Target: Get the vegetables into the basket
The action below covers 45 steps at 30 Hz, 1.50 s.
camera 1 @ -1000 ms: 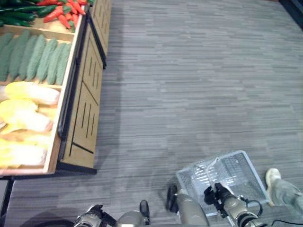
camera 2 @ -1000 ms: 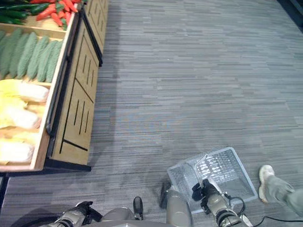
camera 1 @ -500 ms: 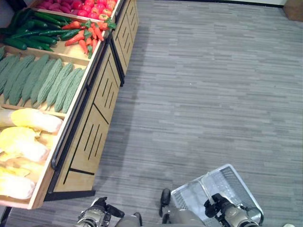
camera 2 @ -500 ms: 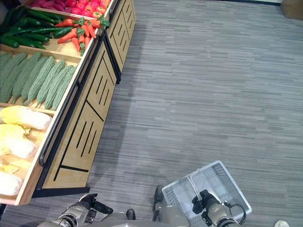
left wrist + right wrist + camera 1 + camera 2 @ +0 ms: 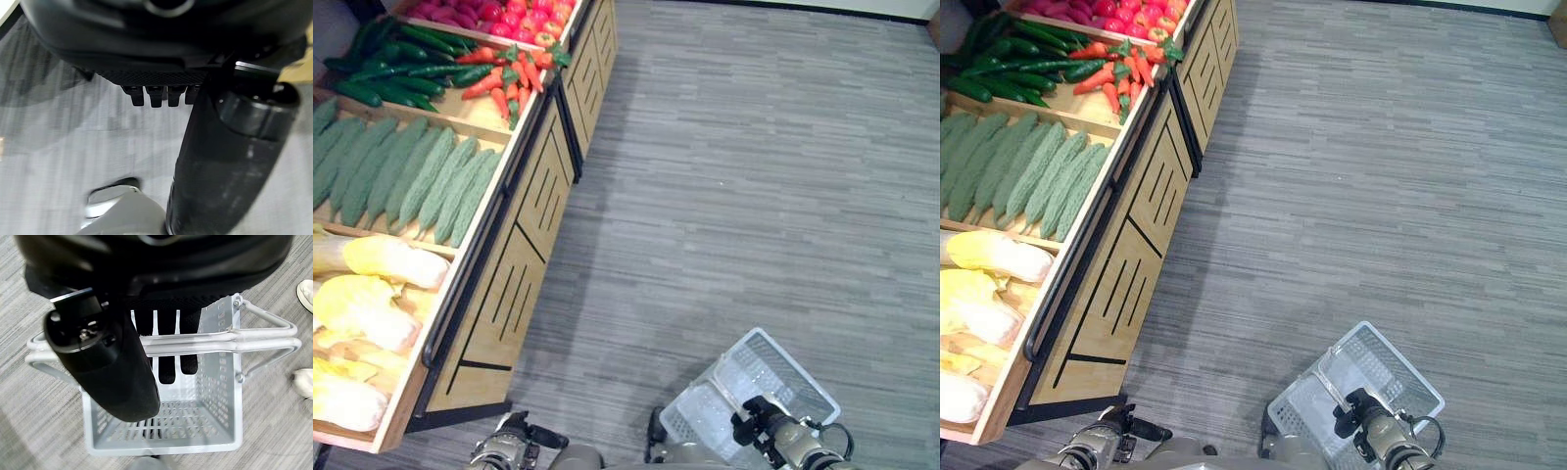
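A pale grey plastic basket [image 5: 1371, 377] hangs low over the floor at my right side, with nothing in it. My right hand [image 5: 1359, 423] is shut on the basket's two wire handles [image 5: 215, 340], fingers [image 5: 166, 363] hooked under them and thumb [image 5: 105, 367] beside. The vegetables lie in a wooden stand [image 5: 509, 294] on my left: pale yellow cabbages [image 5: 377, 294], bumpy green gourds [image 5: 406, 181], carrots [image 5: 504, 80], dark green cucumbers [image 5: 382, 59] and red tomatoes [image 5: 524, 12]. My left hand [image 5: 512, 446] hangs low by the stand's near corner, fingers [image 5: 156, 95] open, holding nothing.
Grey striped carpet [image 5: 754, 176] stretches wide to the right of the stand. A dark rail [image 5: 484, 250] runs along the stand's front edge. A person's pale shoes [image 5: 305, 293] stand close beside the basket.
The whole picture has shifted, so the camera moved: more of the stand's far compartments show and the person's leg has left the eye views. The basket has turned in my right hand.
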Motion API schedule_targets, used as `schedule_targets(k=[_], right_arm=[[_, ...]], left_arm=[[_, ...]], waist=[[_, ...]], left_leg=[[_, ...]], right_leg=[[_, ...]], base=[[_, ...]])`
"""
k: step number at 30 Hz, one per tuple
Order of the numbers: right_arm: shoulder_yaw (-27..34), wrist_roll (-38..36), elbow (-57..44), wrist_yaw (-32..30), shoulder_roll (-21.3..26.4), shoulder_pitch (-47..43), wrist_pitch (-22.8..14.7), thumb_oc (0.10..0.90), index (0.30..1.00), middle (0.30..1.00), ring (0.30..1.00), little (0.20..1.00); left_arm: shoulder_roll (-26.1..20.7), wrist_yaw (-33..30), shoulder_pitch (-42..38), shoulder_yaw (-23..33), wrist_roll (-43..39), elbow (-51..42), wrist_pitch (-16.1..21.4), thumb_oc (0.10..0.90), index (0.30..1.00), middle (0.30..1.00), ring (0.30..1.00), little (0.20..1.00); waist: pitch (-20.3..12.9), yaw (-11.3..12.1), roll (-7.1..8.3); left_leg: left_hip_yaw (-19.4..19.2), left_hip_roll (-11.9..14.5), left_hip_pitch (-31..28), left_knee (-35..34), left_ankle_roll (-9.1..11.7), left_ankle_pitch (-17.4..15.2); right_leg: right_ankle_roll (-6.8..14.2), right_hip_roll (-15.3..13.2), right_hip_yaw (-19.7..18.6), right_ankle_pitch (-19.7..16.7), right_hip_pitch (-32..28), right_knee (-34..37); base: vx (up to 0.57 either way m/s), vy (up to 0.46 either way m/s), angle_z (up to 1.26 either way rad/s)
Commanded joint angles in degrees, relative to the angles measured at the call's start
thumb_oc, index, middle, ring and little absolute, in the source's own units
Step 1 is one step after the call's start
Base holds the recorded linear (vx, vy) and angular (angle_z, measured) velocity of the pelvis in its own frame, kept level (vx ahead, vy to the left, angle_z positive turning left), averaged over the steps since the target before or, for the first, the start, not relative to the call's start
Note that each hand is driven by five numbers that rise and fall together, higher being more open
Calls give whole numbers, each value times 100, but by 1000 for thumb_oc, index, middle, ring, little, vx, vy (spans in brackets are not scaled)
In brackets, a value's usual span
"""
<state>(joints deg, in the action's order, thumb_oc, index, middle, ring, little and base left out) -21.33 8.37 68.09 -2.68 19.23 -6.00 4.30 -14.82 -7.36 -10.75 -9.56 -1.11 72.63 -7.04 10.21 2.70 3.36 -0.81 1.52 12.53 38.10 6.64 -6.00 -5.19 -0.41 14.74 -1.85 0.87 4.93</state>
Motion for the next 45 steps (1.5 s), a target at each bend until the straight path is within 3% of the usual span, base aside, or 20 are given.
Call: schedule_targets(k=[1, 3, 5, 8, 10, 19, 23, 24, 25, 27, 29, 31, 35, 37, 38, 39, 40, 42, 43, 45], right_arm=[[33, -26, -13, -36, 347, 85, 66, 400, 300, 300, 300, 300], [24, 18, 10, -66, 355, 127, 55, 400, 300, 300, 300, 300], [31, 39, -11, -86, 364, 167, 30, 400, 300, 300, 300, 300], [56, 27, -13, -98, 369, 191, 15, 400, 300, 300, 300, 300], [1, 107, -49, -53, 281, 171, 35, 400, 300, 300, 300, 300], [20, 138, 47, -73, -7, 23, 102, 400, 300, 300, 300, 300], [37, 147, 19, -56, -40, -1, 113, 400, 300, 300, 300, 300], [44, 139, 7, -55, -70, -21, 107, 400, 300, 300, 300, 300], [44, 139, 7, -55, -70, -21, 107, 400, 300, 300, 300, 300], [44, 156, -17, -16, -97, -24, 117, 400, 300, 300, 300, 300], [31, 141, -52, -5, -85, -23, 102, 400, 300, 300, 300, 300], [31, 109, -102, -11, -63, -30, 84, 400, 300, 300, 300, 300], [27, 51, -157, 7, -72, 10, 96, 400, 300, 300, 300, 300], [13, 5, -222, -20, -36, 21, 75, 400, 300, 300, 300, 300], [13, 5, -222, -20, -36, 21, 75, 400, 300, 300, 300, 300], [-14, 0, -240, -26, -26, 25, 83, 400, 300, 300, 300, 300], [-15, 3, -260, -17, -13, 35, 85, 400, 300, 300, 300, 300], [-2, -7, -279, -18, 13, 54, 78, 400, 300, 300, 300, 300], [6, -4, -320, -14, 27, 72, 86, 400, 300, 300, 300, 300], [26, -17, -344, -9, 32, 122, 81, 400, 300, 300, 300, 300]], left_arm=[[-18, -79, 192, -269, 11, 163, -220, 900, 1000, 1000, 1000, 1000], [-10, -113, 222, -301, 50, 155, -185, 900, 1000, 1000, 1000, 1000], [-16, -141, 255, -305, 88, 155, -169, 900, 1000, 1000, 1000, 1000], [-4, -141, 322, -296, 118, 150, -157, 900, 1000, 1000, 1000, 1000], [18, -81, 416, -252, 201, 203, -183, 900, 1000, 1000, 1000, 1000], [-89, -92, 384, -230, 210, 222, -175, 900, 1000, 1000, 1000, 1000], [-113, -70, 363, -216, 227, 192, -191, 900, 1000, 1000, 1000, 1000], [-146, -87, 347, -178, 172, 154, -180, 900, 1000, 1000, 1000, 1000], [-146, -87, 347, -178, 172, 154, -180, 900, 1000, 1000, 1000, 1000], [-186, -85, 335, -112, 99, 144, -205, 900, 1000, 1000, 1000, 1000], [-197, -76, 315, -94, 58, 119, -227, 900, 1000, 1000, 1000, 1000], [-204, -80, 304, -79, 23, 127, -234, 900, 1000, 1000, 1000, 1000], [-206, -70, 270, -123, 51, 156, -245, 900, 1000, 1000, 1000, 1000], [-190, -113, 181, -215, 46, 171, -236, 900, 1000, 1000, 1000, 1000], [-189, -113, 180, -215, 46, 171, -236, 900, 1000, 1000, 1000, 1000], [-184, -121, 168, -232, 59, 215, -222, 900, 1000, 1000, 1000, 1000], [-185, -109, 166, -251, 84, 243, -225, 900, 1000, 1000, 1000, 1000], [-212, -84, 180, -247, 127, 305, -189, 900, 1000, 1000, 1000, 1000], [-214, -83, 182, -246, 140, 323, -207, 900, 1000, 1000, 1000, 1000], [-212, -67, 188, -242, 165, 357, -231, 900, 1000, 1000, 1000, 1000]], waist=[[569, -68, 139], [516, -130, 165], [469, -175, 115], [436, -213, 60], [329, -177, 27], [102, 16, -12], [77, 69, -14], [84, 111, -16], [83, 112, -15], [181, 141, -10], [288, 144, 14], [372, 139, 7], [377, 160, -106], [386, 152, -237], [383, 155, -239], [349, 147, -250], [326, 135, -247], [280, 97, -227], [265, 79, -196], [236, 16, -151]], left_leg=[[-235, -100, -264, -1914, -503, 166], [-153, -82, -289, -3153, -500, 410], [-50, -35, -418, -4094, -393, 975], [-188, 13, -357, -4310, -289, 1136], [-420, 17, -576, -4310, -340, 955], [-573, -328, -1012, -4310, -856, 393], [-602, -390, -1091, -4310, -940, 303], [-606, -445, -1171, -4310, -1038, 212], [-607, -446, -1170, -4310, -1038, 212], [-505, -588, -1394, -4310, -1174, 142], [-331, -724, -1539, -4310, -1276, 130], [-144, -796, -1642, -4310, -1327, 129], [121, -731, -1713, -4310, -1339, 188], [435, -630, -1659, -4166, -1289, 229], [432, -628, -1655, -4164, -1289, 228], [628, -622, -1622, -4140, -1224, 244], [748, -628, -1604, -4156, -1195, 270], [1023, -640, -1594, -4209, -1106, 305], [1172, -658, -1622, -4218, -1061, 307], [1505, -660, -1632, -4221, -982, 338]], right_leg=[[644, 13, 9, 621, -267, -79], [661, -48, 110, 643, -229, -117], [646, -22, 170, 682, -284, -114], [667, -47, 231, 727, -408, -114], [752, -108, 173, 811, -528, -163], [1164, -541, -163, 735, -464, -700], [1253, -622, -148, 655, -369, -985], [1329, -714, -110, 559, -150, -1579], [1329, -715, -111, 561, -146, -1583], [1410, -930, -95, 234, 253, -2892], [1367, -1027, -236, 32, 535, -3682], [1290, -937, -568, -11, 816, -4111], [1151, -811, -736, 0, 924, -3547], [1131, -503, -1234, -143, 713, -1949], [1131, -499, -1236, -150, 712, -1938], [1181, -395, -1616, -269, 716, -1237], [1202, -365, -1811, -341, 732, -1005], [1261, -275, -2186, -334, 795, -769], [1295, -250, -2207, -319, 790, -839], [1204, -246, -2148, 50, 665, -970]], base=[[34, 43, 49], [52, 91, 49], [91, 159, 33], [140, 197, 31], [265, 323, -6], [201, 323, -14], [98, 217, -2], [57, 184, -8], [112, 337, -16], [106, 268, -15], [81, 184, 23], [57, 146, 56], [55, 62, 85], [71, -25, 37], [79, -80, 95], [85, -112, 95], [113, -171, 107], [121, -207, 79], [187, -298, 132], [184, -335, 130]])
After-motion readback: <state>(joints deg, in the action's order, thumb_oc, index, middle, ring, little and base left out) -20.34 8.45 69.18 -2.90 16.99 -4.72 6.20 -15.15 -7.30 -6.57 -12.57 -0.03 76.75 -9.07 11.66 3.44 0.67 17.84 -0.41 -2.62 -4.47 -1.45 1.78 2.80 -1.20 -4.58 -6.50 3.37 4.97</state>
